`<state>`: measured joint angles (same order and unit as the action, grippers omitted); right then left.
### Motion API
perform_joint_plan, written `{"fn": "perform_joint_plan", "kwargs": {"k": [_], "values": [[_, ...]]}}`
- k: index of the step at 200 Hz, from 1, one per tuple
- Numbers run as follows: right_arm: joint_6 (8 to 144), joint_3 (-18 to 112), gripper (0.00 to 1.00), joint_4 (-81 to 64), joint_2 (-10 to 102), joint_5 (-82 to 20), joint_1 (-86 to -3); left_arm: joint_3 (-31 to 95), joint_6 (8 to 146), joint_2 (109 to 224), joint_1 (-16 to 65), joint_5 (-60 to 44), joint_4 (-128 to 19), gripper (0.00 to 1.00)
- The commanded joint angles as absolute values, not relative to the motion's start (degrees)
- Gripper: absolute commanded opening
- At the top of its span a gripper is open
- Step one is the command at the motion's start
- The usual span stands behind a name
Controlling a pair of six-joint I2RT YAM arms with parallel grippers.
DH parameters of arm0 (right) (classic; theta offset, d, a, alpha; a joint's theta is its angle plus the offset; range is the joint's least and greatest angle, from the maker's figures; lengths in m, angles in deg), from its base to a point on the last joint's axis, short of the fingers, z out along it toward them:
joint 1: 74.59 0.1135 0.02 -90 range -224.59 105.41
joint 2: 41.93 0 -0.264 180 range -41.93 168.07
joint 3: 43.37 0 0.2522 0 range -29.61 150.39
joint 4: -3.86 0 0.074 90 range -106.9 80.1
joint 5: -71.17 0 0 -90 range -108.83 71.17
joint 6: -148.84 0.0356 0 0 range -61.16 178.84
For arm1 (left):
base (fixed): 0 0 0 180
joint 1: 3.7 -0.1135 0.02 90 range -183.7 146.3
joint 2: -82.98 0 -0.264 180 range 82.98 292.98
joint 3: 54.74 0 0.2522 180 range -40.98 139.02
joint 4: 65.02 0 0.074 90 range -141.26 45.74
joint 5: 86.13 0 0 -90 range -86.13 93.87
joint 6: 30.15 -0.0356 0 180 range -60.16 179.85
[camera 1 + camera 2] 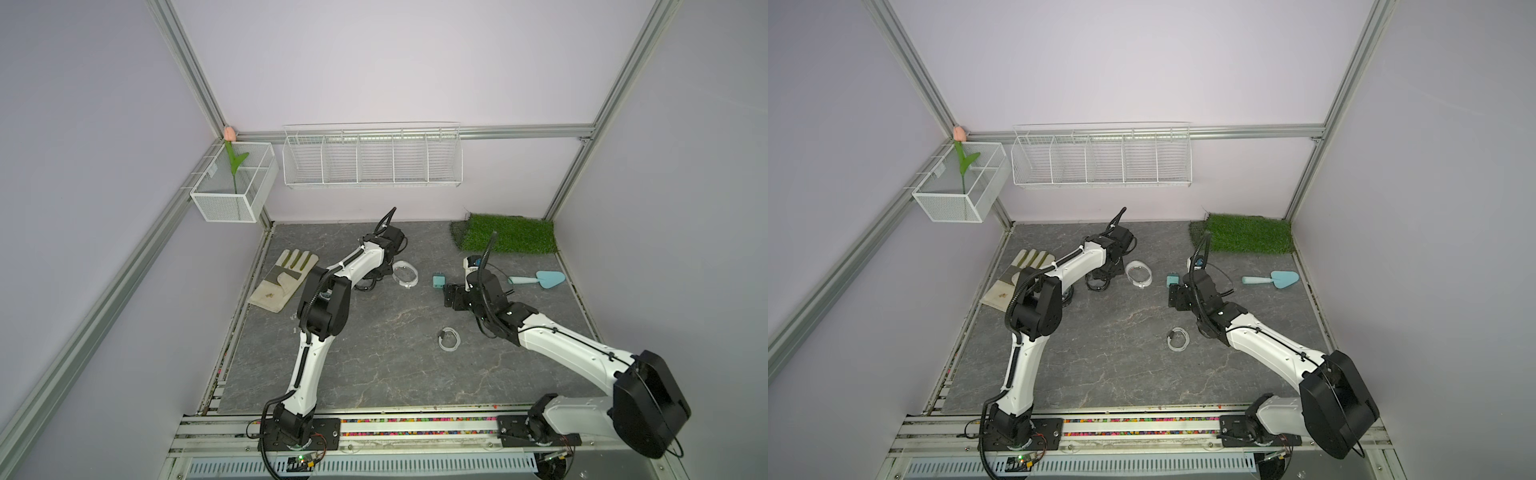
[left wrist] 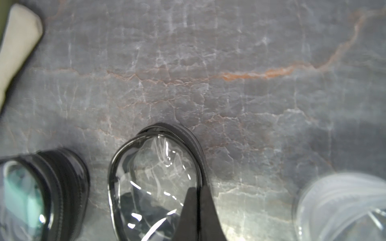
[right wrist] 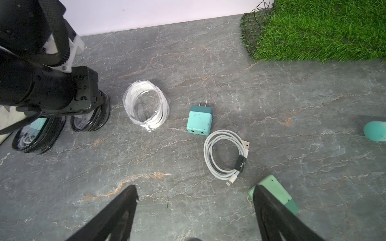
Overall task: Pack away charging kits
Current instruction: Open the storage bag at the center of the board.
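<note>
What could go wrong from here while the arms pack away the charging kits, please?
The left gripper pinches a black-rimmed case only at its rim, so the case might slip or tip if lifted. The open right gripper hangs close beside a teal plug adapter, so a careless move could knock it away.

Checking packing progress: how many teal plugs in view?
3. One plug on the table beside the cable; a second plug next to the right tool; a third plug inside a black-rimmed case. More could be hidden under the arms.
</note>
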<state>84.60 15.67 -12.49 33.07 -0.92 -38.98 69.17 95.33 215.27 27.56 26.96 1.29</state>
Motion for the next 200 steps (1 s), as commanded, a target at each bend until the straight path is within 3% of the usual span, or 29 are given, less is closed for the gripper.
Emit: {"fn": "perform_joint_plan", "kwargs": {"k": [1, 114, 191, 200], "values": [[86.0, 14.5, 0.89, -11.6, 33.7, -1.4, -39.1, 67.8, 95.8, 212.4, 28.1, 27.1, 2.9, 0.0], [91.6, 10.2, 0.89, -1.8, 37.5, -9.1, -38.5, 42.8, 91.8, 191.6, 31.8, 9.8, -13.8, 0.0], [96.3, 3.7, 1.0, -11.2, 29.9, 0.7, -38.0, 41.2, 89.8, 188.1, 40.6, 17.6, -8.7, 0.0], [98.5, 1.8, 0.96, -12.7, 28.3, 1.4, -37.1, 40.5, 89.9, 187.5, 41.3, 17.4, -9.1, 0.0]]}}
